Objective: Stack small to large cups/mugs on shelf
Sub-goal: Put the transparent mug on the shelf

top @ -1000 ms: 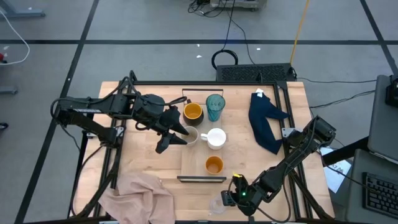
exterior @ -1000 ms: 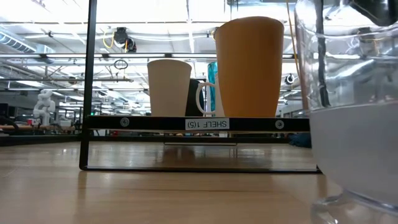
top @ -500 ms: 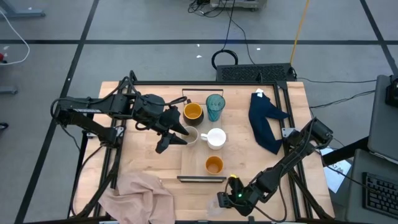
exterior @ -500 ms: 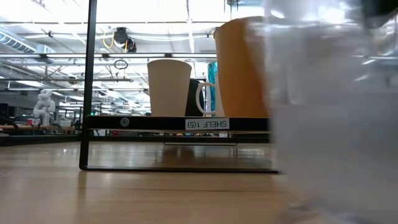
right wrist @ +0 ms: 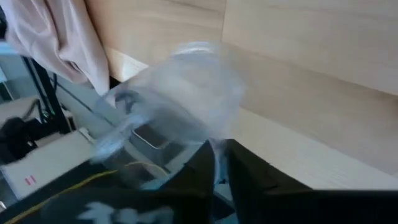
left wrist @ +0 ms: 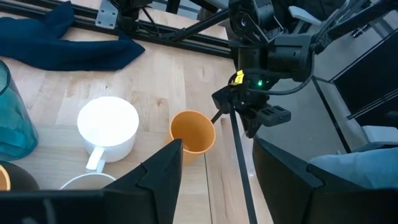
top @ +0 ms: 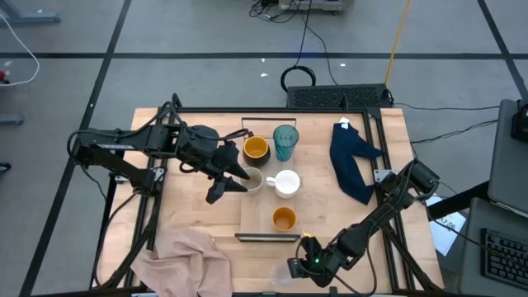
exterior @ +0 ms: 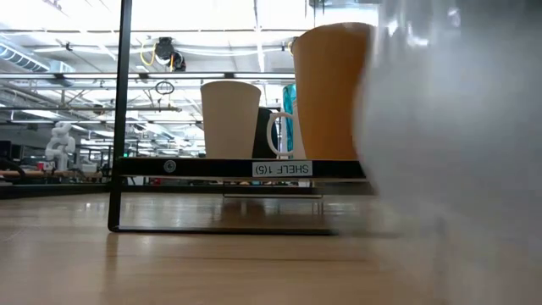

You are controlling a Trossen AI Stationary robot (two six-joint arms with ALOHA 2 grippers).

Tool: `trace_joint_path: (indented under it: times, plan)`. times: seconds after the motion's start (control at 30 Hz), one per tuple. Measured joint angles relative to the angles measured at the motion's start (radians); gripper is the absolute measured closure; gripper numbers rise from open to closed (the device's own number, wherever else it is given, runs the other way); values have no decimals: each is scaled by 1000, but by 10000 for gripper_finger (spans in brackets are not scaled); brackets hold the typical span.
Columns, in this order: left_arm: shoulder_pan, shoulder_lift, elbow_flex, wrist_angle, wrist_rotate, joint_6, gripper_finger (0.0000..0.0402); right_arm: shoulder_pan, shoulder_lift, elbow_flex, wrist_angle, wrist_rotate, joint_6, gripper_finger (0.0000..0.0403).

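The right claw (top: 294, 268) sits low at the near edge of the pale wooden table (top: 198, 214), just beyond the near dark rail of the long narrow pale wood shelf (top: 262, 216). In the right wrist view its two dark fingers (right wrist: 211, 165) are pressed nearly together on the rim of the tiny clear glass (right wrist: 171, 93), which is tilted and blurred, right at the table's lip. In the low view the glass (exterior: 453, 152) fills the right side as a pale smear, hiding part of the shelf rail.

On the shelf, the small orange cup (top: 284, 219) stands nearest the near rail, with bare board around it. Farther along stand the white handled mug (top: 287, 182) and, just beside it, the beige cup (top: 253, 179). At the far end the dark mug with orange-yellow inside (top: 256, 148) and the tall translucent teal tumbler (top: 285, 141) stand side by side.

The left claw (top: 227, 183) hovers at the shelf's left edge, close to the beige cup, its fingers (left wrist: 163, 174) spread apart and empty.

A crumpled pink cloth (top: 186, 256) covers the table's near left corner, and a dark blue cloth (top: 351, 161) lies on the right side. Open wood lies between the shelf and each cloth.
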Motion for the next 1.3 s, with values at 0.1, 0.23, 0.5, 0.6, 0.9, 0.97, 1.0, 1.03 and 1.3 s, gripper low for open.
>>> trace_joint_path:
  times: [0.1, 0.23, 0.5, 0.6, 0.9, 0.97, 1.0, 1.03, 1.3]
  plan:
    - [0, 0, 0, 0, 0, 1, 206, 0, 0, 0, -12, -22, -23, 397]
    - [0, 0, 0, 0, 0, 1, 206, 0, 0, 0, -17, -45, -36, 401]
    - [-4, 0, 0, -17, 1, 6, 206, 22, -51, 0, -19, -42, -61, 402]
    - [-4, 0, 0, -21, 1, 8, 206, 24, -89, 0, -33, -41, -71, 402]
    - [-4, 0, 0, 0, -8, 16, 206, -9, -302, -1, -121, 183, -147, 402]
    - [-4, 0, 0, 28, -8, 17, 206, -37, -356, -1, -168, 249, -191, 403]
    - [-4, 0, 0, 44, -8, 24, 206, -53, -381, -1, -178, 282, -212, 403]
    - [-7, 0, 0, 61, -8, 31, 206, -70, -404, 0, -192, 307, -240, 403]
    - [-13, 0, 0, 121, -3, 42, 206, -173, -506, 0, -193, 338, -386, 403]
